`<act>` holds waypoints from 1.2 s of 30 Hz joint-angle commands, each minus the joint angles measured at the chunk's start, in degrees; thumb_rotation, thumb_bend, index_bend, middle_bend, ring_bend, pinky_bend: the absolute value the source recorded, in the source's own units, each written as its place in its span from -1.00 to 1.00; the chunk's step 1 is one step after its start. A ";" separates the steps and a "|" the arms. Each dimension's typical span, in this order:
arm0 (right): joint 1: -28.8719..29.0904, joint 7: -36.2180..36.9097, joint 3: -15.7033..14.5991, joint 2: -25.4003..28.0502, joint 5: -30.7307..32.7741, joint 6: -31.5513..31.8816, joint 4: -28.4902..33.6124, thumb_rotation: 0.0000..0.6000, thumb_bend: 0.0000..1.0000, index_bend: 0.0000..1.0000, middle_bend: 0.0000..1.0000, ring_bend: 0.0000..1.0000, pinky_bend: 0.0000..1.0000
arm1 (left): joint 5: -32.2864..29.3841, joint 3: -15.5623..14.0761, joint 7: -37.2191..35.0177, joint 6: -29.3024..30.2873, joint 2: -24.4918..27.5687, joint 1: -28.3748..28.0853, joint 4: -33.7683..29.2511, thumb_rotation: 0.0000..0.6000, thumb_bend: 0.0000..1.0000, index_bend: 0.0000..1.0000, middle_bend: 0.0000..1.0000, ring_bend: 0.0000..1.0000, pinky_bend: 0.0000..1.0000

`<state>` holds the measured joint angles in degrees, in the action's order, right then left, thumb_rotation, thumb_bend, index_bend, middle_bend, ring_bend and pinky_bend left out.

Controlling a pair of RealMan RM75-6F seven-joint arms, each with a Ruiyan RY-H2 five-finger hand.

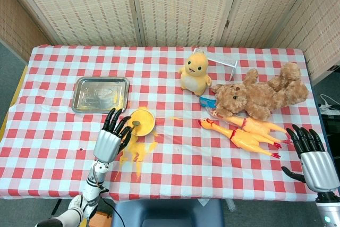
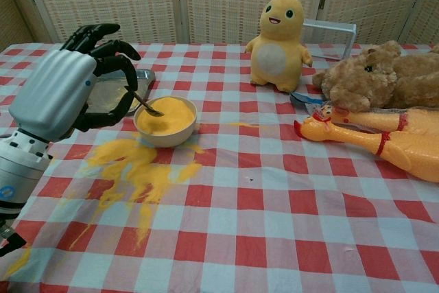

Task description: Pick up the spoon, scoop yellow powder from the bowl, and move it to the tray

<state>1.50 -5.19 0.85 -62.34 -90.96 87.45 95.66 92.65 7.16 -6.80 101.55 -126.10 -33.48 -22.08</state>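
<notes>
Spoon [image 2: 145,106] handle hidden within left robot hand [image 2: 65,87]; rubber chicken [image 2: 374,143] cropped at chest view's edge.

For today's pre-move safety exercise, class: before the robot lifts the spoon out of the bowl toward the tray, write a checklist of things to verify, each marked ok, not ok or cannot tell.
1. Spoon held by the left robot hand: ok, handle sits between its fingers.
2. Spoon tip in the yellow powder in the bowl: ok.
3. Spoon loaded with powder: cannot tell, its tip is down in the powder.
4. Tray free to receive powder: ok, only yellow traces in it.
5. Cloth beside the bowl clean: not ok, spilled powder lies in front of it.
6. Right robot hand out of the way: ok, at the far table edge, holding nothing.
</notes>
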 commanded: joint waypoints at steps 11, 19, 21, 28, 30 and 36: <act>0.06 0.22 0.19 0.05 0.38 -0.14 -0.14 1.00 -0.96 -1.00 -1.00 -1.00 -1.00 | -0.39 -0.29 0.41 1.69 1.35 -0.89 -1.47 1.00 0.47 0.66 -0.34 -0.81 -0.82; 0.10 0.33 0.00 0.06 -0.17 -0.08 0.04 1.00 -0.96 -1.00 -1.00 -1.00 -1.00 | 1.04 -2.38 8.45 -2.20 10.61 -0.40 -23.37 1.00 0.51 0.66 -0.33 -0.81 -0.85; 0.06 0.49 -0.05 0.11 -0.36 0.06 0.01 1.00 -0.96 -1.00 -1.00 -1.00 -1.00 | 1.38 -3.04 11.85 -4.15 13.73 -0.34 -29.99 1.00 0.52 0.66 -0.34 -0.82 -0.86; 0.00 0.75 -0.30 0.30 -0.77 0.13 0.07 1.00 -0.96 -1.00 -1.00 -1.00 -1.00 | -0.65 -2.24 20.08 -11.17 20.43 -0.63 -43.99 1.00 0.53 0.67 -0.33 -0.83 -0.88; -0.10 0.83 -0.26 0.38 -0.79 0.37 0.10 1.00 -0.96 -1.00 -1.00 -1.00 -1.00 | -2.22 -1.87 21.23 -13.76 21.79 -0.56 -46.84 1.00 0.53 0.67 -0.33 -0.83 -0.88; -0.04 0.73 -0.19 0.31 -0.59 0.19 0.01 1.00 -0.96 -1.00 -1.00 -1.00 -1.00 | -6.30 -0.71 24.20 -19.57 24.72 -0.39 -51.92 1.00 0.53 0.68 -0.33 -0.83 -0.88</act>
<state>1.46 -4.46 0.65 -62.03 -91.54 87.64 95.67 87.39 5.98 16.47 83.13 -102.20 -33.95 -72.91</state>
